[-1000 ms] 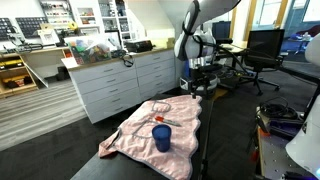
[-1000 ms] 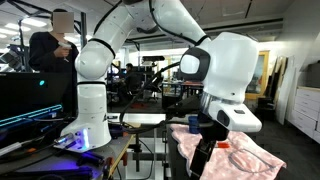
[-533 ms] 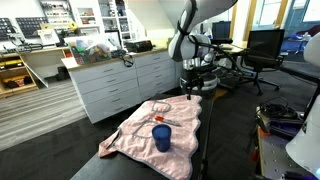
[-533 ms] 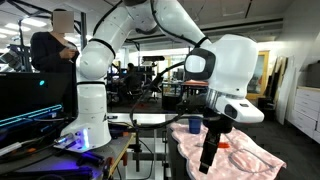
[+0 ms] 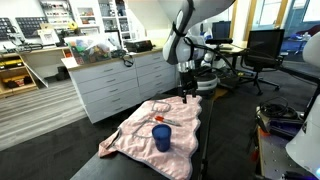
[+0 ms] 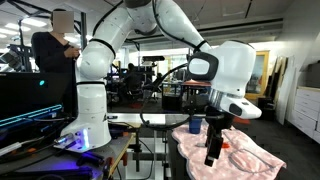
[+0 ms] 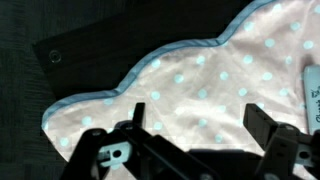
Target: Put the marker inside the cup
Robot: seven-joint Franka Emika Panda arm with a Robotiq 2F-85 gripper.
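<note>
Over the last second I had brought the gripper (image 5: 185,94) in from beside the counter (image 7: 22,115) to a spot above the far edge of the pink cloth (image 5: 132,140), and it sat about as high as it had. That closed most of the gap, but I judged the reach unfinished: the marker (image 5: 162,121) lay flat on the cloth just beyond the blue cup (image 5: 161,137), and both were well short of where the gripper hung.

In the wrist view the fingers (image 7: 135,118) stood spread wide with nothing between them, only the dotted cloth (image 7: 200,70) and its blue trim below. Neither marker nor cup fell inside that view, so I could not yet line up a grasp from it.

In an exterior view the gripper (image 6: 212,154) hung near the cup (image 6: 195,124), which looked closer than it really was; from that side I could make out the marker beside the fingers. The view across the cloth gave me the true spacing, and I expected to carry on toward the cup before lowering
</note>
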